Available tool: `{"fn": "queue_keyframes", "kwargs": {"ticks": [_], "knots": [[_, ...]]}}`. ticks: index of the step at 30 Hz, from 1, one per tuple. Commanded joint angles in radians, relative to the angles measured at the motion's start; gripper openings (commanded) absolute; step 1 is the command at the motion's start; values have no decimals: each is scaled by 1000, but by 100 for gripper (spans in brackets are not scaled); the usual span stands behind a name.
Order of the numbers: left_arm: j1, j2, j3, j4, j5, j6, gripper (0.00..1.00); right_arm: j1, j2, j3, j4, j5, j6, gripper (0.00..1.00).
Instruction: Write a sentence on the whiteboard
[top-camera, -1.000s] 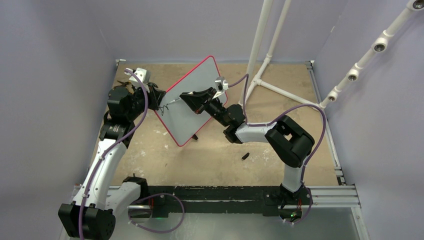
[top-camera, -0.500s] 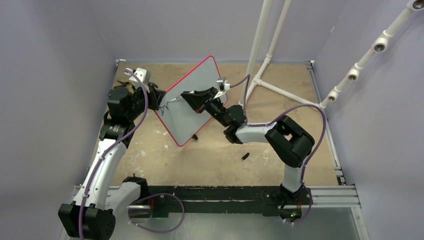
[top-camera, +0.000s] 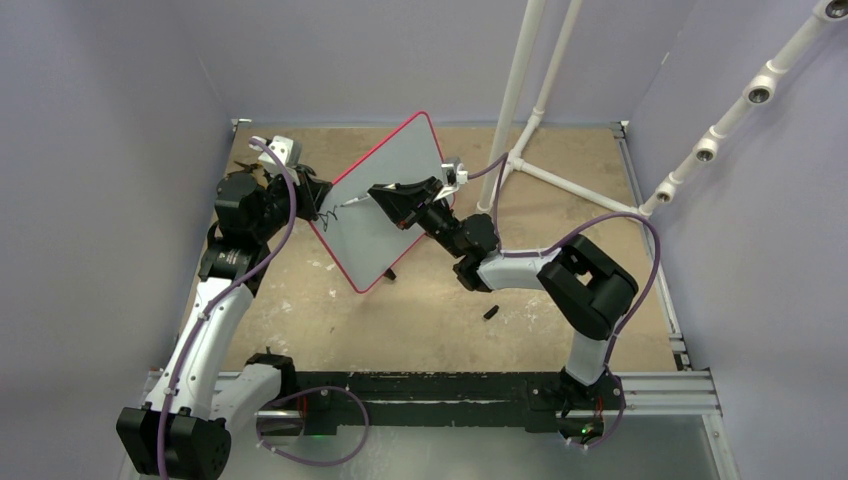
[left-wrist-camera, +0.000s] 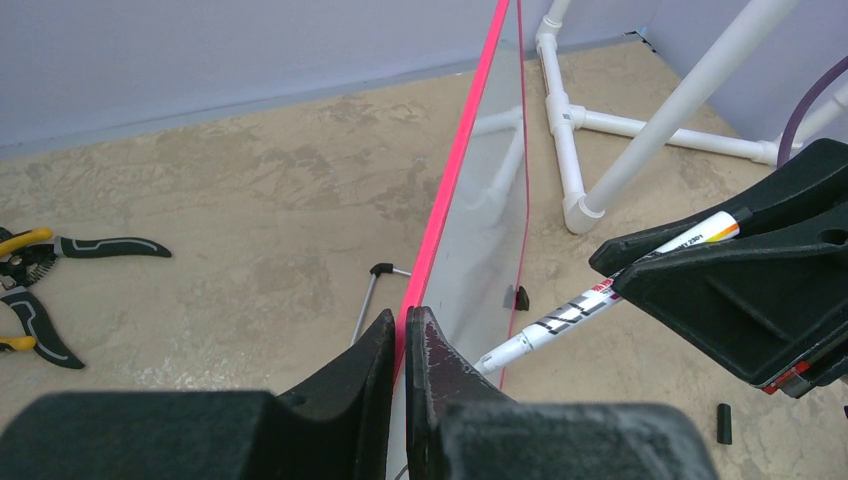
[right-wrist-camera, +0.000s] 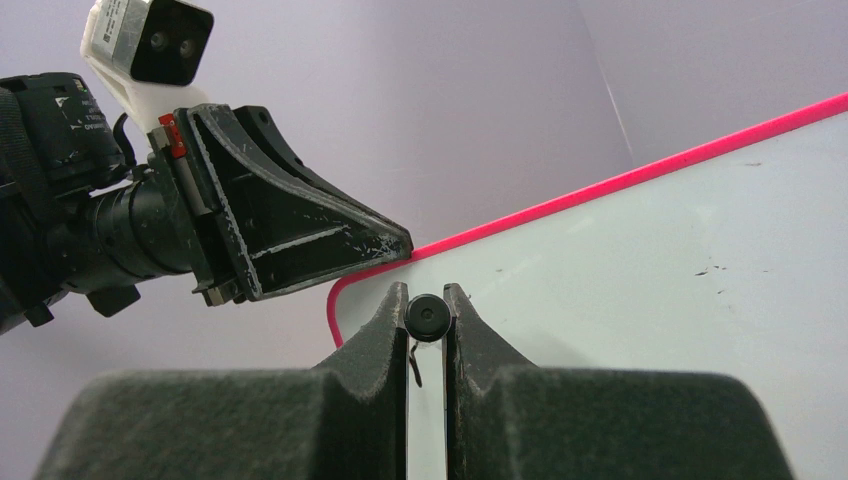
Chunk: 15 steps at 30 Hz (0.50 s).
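Note:
The whiteboard (top-camera: 392, 190), white with a thin red-pink rim, stands tilted on its edge above the table. My left gripper (top-camera: 318, 205) is shut on its left rim (left-wrist-camera: 455, 190), the jaws pinching the edge (left-wrist-camera: 402, 318). My right gripper (top-camera: 385, 198) is shut on a white marker (left-wrist-camera: 600, 295) whose tip rests on the board's face near that left edge. In the right wrist view the marker's black end (right-wrist-camera: 427, 317) sits between the fingers (right-wrist-camera: 427, 300). Of the sentence, only a small black scribble (top-camera: 327, 213) shows, seen as a short stroke (right-wrist-camera: 414, 365) under the marker.
A white pipe stand (top-camera: 520, 100) rises just right of the board, its base on the table (left-wrist-camera: 600, 170). Yellow-handled pliers (left-wrist-camera: 30, 290) lie at the far left. A small black cap (top-camera: 491, 312) lies near the right arm. The board's wire leg (left-wrist-camera: 375, 290) hangs behind it.
The right gripper and marker have slid slightly right and up along the board's face. The left gripper and the board have stayed where they were.

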Motion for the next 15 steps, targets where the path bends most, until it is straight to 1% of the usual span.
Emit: {"fn": "queue_keyframes", "kwargs": {"ticks": [1, 15], "knots": [[4, 11, -10, -8, 23, -12, 6, -6, -2, 25, 18, 5, -19, 0], [4, 9, -12, -10, 26, -10, 6, -14, 24, 45, -8, 47, -18, 0]]}}
